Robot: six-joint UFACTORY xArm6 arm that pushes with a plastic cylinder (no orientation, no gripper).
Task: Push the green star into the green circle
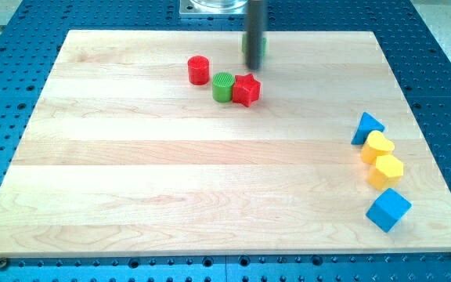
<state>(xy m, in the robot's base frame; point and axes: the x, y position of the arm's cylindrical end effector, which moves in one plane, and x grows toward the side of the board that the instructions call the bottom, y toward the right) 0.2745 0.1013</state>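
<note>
Red cylinder [199,70] at upper left, then green circle [223,87] touching red star [247,90]. My tip [253,67], no jaws, holds nothing, sits right in front of green star [261,47], mostly hidden behind rod. Far right: blue triangle [366,127], two yellow blocks, blue cube [387,209].

A pale wooden worktop [171,180] sits on a blue perforated bench [14,23]. Near the view's top a red cylinder [199,70] stands just left of a green cylinder [223,87], which touches a red star [247,90]; a green block [261,47], its shape mostly hidden behind the dark rod, lies a little above them. Down the view's right edge run a blue triangle [366,127], two yellow blocks [378,146] [387,169] touching each other, and a blue cube [387,209].
</note>
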